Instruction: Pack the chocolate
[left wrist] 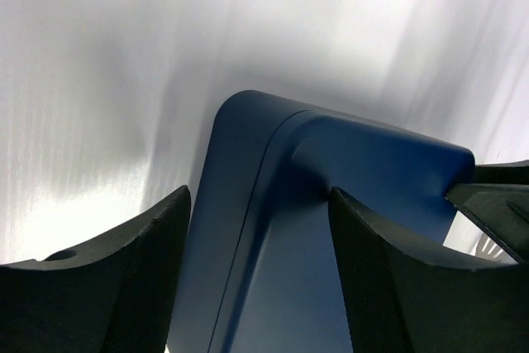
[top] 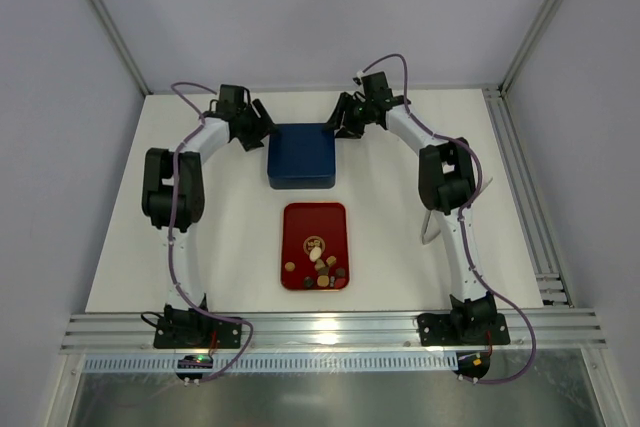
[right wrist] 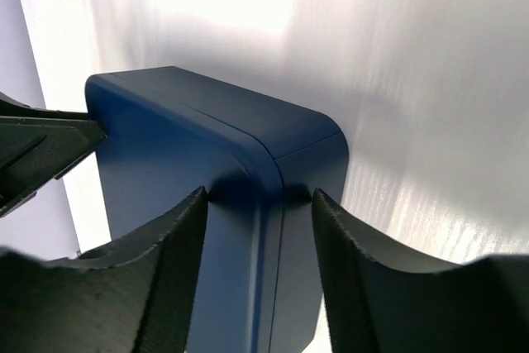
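The chocolate (top: 320,265), several small brown, tan and cream pieces, lies in the near half of a flat red tray (top: 300,222) at mid-table. Behind the tray stands a dark blue box (top: 301,155) with its lid on. My left gripper (top: 262,130) is at the box's far-left corner and my right gripper (top: 343,127) at its far-right corner. In the left wrist view the gripper (left wrist: 259,192) straddles the box (left wrist: 331,204) corner. In the right wrist view the gripper (right wrist: 258,192) does the same, both fingertips against the box (right wrist: 182,146). The box's inside is hidden.
White walls close in the table at the back and sides. An aluminium rail (top: 520,197) runs along the right edge and another (top: 330,329) along the front by the arm bases. A thin grey piece (top: 432,227) leans beside the right arm.
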Controlling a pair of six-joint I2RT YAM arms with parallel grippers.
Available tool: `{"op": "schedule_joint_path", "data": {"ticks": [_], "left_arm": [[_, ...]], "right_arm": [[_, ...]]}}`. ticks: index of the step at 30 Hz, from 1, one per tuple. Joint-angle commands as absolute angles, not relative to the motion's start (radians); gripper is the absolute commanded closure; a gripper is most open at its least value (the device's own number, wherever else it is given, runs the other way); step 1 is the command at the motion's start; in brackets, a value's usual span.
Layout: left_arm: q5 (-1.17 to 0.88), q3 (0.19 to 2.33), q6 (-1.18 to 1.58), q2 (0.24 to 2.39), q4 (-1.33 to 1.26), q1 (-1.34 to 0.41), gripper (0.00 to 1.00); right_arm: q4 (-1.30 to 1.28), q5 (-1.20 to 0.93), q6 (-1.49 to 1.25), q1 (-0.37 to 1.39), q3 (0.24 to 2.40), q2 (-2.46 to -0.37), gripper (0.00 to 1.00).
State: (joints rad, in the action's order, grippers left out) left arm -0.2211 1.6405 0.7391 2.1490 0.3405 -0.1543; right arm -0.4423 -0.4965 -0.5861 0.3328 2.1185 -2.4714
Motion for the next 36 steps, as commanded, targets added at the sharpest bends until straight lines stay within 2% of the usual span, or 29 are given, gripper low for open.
{"op": "schedule_joint_path", "data": {"ticks": [1,5,10,15,29,31,36], "left_arm": [[-0.100,1.588,0.712,2.237,0.469,-0.161,0.35],[-0.087,1.560,0.710,2.224,0.471,-0.179,0.40],[-0.086,1.537,0.706,2.194,0.476,-0.183,0.41],[-0.098,1.511,0.701,2.178,0.474,-0.186,0.44],[-0.140,1.496,0.692,2.105,0.477,-0.186,0.42],[-0.140,1.497,0.693,2.089,0.477,-0.186,0.40],[-0.126,1.560,0.680,2.072,0.531,-0.186,0.39]], "right_arm": [[-0.503,-0.428,-0.575,0.354,2.138,-2.502,0.48],[-0.483,-0.420,-0.581,0.365,2.082,-2.479,0.55],[-0.485,-0.422,-0.581,0.367,2.045,-2.467,0.63],[-0.486,-0.430,-0.584,0.367,2.014,-2.451,0.66],[-0.445,-0.439,-0.578,0.359,1.970,-2.358,0.66],[-0.434,-0.442,-0.575,0.354,1.965,-2.344,0.62],[-0.408,-0.466,-0.578,0.345,1.980,-2.298,0.59]]}}
